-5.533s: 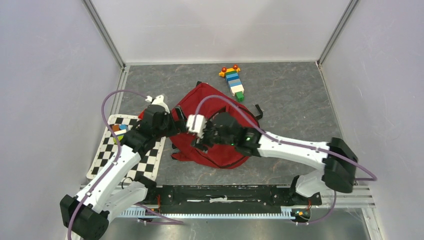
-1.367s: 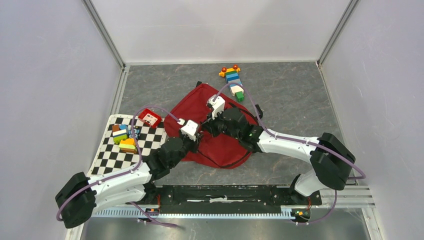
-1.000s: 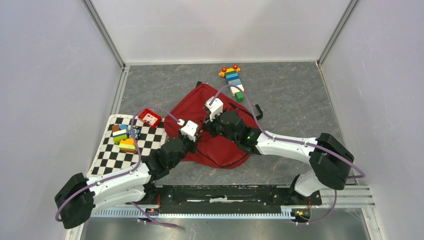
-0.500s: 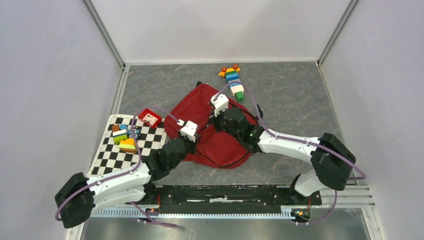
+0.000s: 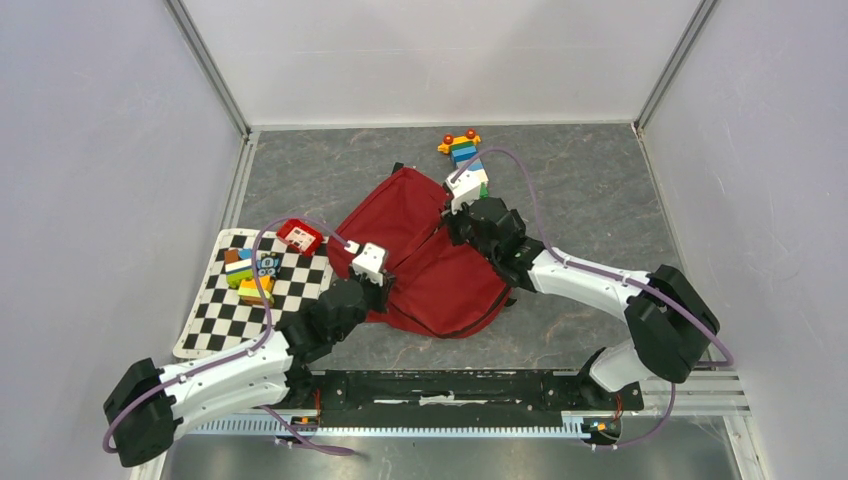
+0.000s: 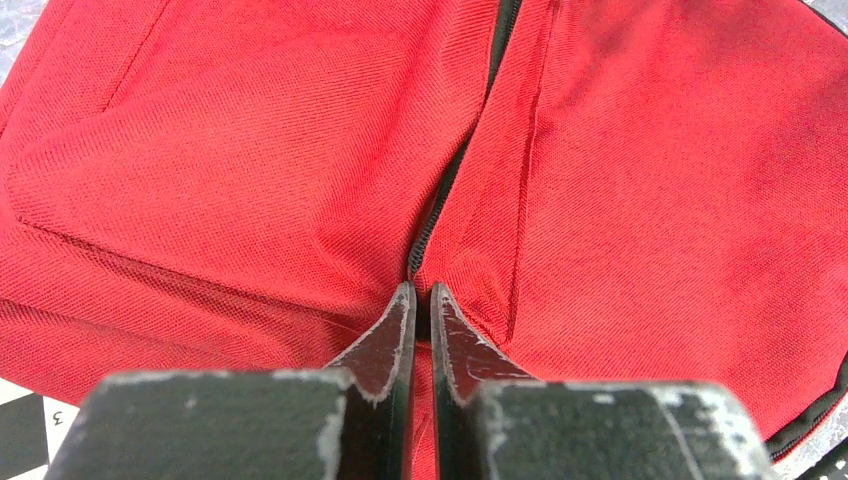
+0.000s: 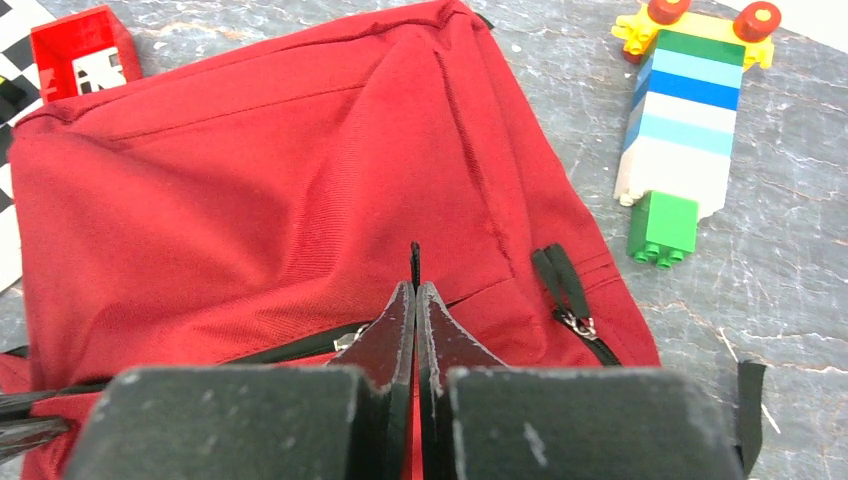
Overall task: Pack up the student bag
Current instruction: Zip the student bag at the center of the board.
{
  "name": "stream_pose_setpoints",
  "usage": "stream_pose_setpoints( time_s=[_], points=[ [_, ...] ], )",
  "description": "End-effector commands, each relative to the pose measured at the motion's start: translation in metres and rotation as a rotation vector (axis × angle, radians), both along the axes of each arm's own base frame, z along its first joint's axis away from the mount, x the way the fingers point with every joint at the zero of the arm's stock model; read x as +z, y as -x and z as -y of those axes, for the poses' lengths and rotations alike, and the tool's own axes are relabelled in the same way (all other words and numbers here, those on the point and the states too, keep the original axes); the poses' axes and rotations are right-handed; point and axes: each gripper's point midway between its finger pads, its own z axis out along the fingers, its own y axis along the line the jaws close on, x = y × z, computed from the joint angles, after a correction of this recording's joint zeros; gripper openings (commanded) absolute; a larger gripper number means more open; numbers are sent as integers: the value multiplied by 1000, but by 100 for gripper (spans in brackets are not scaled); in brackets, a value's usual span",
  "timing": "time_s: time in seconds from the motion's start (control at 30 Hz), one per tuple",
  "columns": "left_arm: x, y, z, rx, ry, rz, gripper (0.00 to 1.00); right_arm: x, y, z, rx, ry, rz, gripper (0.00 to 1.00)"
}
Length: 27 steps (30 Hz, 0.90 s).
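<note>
At the middle of the grey surface [image 5: 600, 190] we see the student bag [image 5: 430, 285] lying flat, between a checkered mat [image 5: 215, 310] and a stack of toy bricks [image 7: 680, 130]. On the left gripper [image 6: 420, 292] the jaws stand at a narrow slit, nipping the bag's fabric at the zipper seam by its near edge. On the right gripper [image 7: 415, 288] the jaws are closed on a black zipper tab [image 7: 415, 258] toward the far side.

A dark grey marbled bench [image 5: 590, 190] stands enclosed by plain pale grey wall panels [image 5: 440, 60] at the back and both sides, joined by slanting aluminium corner posts [image 5: 208, 68]. A black rail [image 5: 450, 385] runs along the near edge. The light is soft and even.
</note>
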Motion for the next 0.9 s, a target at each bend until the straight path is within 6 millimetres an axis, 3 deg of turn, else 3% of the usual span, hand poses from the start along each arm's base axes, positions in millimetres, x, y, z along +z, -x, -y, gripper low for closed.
stream_pose_setpoints(
  time_s=[0.0, 0.33, 0.67, 0.87],
  points=[
    [-16, 8, -12, 39, -37, -69, 2, 19, -25, 16, -58, -26, 87, 0],
    [-15, 9, -18, 62, -20, -73, 2, -4, -53, 45, -110, 27, 62, 0],
    [-17, 10, -20, 75, -12, -79, 2, -30, -61, 59, -125, 60, 8, 0],
    [-12, 9, -18, 84, 18, -76, 2, -16, -58, 52, -49, 60, 30, 0]
  ],
)
